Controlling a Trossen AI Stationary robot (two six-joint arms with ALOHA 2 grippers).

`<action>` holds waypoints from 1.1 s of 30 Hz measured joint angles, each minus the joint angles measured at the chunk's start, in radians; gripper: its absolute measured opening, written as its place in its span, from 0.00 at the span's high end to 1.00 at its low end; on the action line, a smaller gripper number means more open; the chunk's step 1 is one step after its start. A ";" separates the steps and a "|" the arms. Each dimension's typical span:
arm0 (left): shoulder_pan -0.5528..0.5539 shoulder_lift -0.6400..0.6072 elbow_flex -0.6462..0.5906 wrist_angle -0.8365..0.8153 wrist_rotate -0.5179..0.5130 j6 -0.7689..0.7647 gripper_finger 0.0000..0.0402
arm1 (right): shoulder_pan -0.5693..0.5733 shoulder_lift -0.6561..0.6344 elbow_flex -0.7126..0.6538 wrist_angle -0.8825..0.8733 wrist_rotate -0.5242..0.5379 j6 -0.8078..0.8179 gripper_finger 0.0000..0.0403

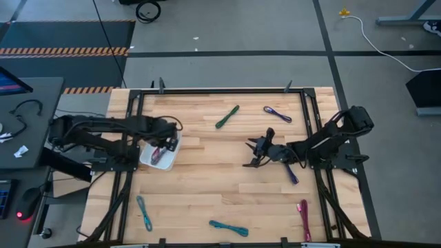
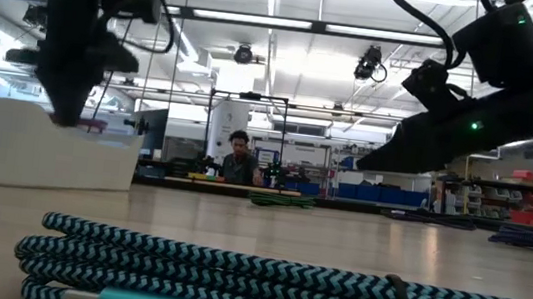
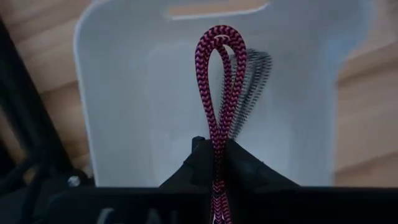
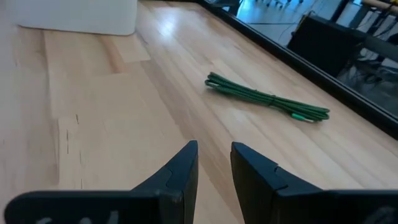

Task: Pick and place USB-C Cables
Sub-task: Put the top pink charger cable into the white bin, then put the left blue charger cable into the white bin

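Observation:
My left gripper (image 1: 162, 151) hovers over the white bin (image 1: 148, 160), shut on a maroon-pink folded cable (image 3: 219, 93). My right gripper (image 1: 252, 154) is open near the table's middle, above bare wood, touching nothing; its fingers (image 4: 214, 158) point toward the green cable (image 4: 267, 98). On the table lie the green cable (image 1: 227, 116), a purple cable (image 1: 277, 114), a dark purple cable (image 1: 292, 176) under the right arm, a maroon cable (image 1: 304, 219), a teal cable (image 1: 229, 227) and a light blue cable (image 1: 144, 212). My left gripper pinches the maroon-pink cable between its two fingers, both strands of the fold together (image 3: 217, 152), coming from above. The looped end (image 3: 221, 37) sticks out past the fingertips over the bin's inside. It seems clear of the bin floor, with a black-and-white cable lying in the bin beside it.
The bin (image 2: 35, 148) stands on the left half of the table. The teal cable (image 2: 282, 282) lies at the near edge, close before the low camera. A black frame rail (image 1: 220, 90) runs round the table. A person (image 2: 237, 161) sits far behind in the room.

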 joint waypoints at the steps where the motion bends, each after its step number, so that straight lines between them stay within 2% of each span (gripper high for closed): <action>1: 0.000 -0.001 -0.022 0.014 -0.002 -0.003 0.94 | -0.001 0.000 0.000 0.000 -0.008 -0.002 0.75; 6: 0.000 0.002 -0.095 0.081 -0.030 -0.005 0.93 | -0.001 0.000 0.000 0.000 -0.060 -0.050 0.75; 10: 0.000 0.002 -0.102 0.078 -0.044 0.019 0.93 | -0.001 0.000 0.000 0.004 -0.077 -0.081 0.75; 13: 0.000 0.002 -0.102 0.087 -0.050 0.021 0.89 | -0.001 0.000 0.000 0.006 -0.094 -0.105 0.75; 17: 0.002 0.002 -0.102 0.091 -0.064 0.032 0.79 | -0.001 0.000 0.000 0.007 -0.114 -0.121 0.75; 23: 0.019 0.002 -0.099 0.080 -0.061 0.036 0.58 | 0.018 0.000 0.000 0.001 -0.115 -0.111 0.75; 28: 0.016 -0.001 0.041 -0.126 -0.033 -0.001 0.49 | 0.032 0.000 -0.007 -0.010 -0.115 -0.123 0.75; 31: -0.064 -0.001 0.193 -0.203 -0.030 -0.052 0.50 | 0.035 0.000 -0.027 -0.010 -0.109 -0.129 0.75; 33: -0.151 -0.001 0.293 -0.194 -0.043 -0.115 0.52 | 0.035 0.000 -0.036 -0.006 -0.096 -0.129 0.75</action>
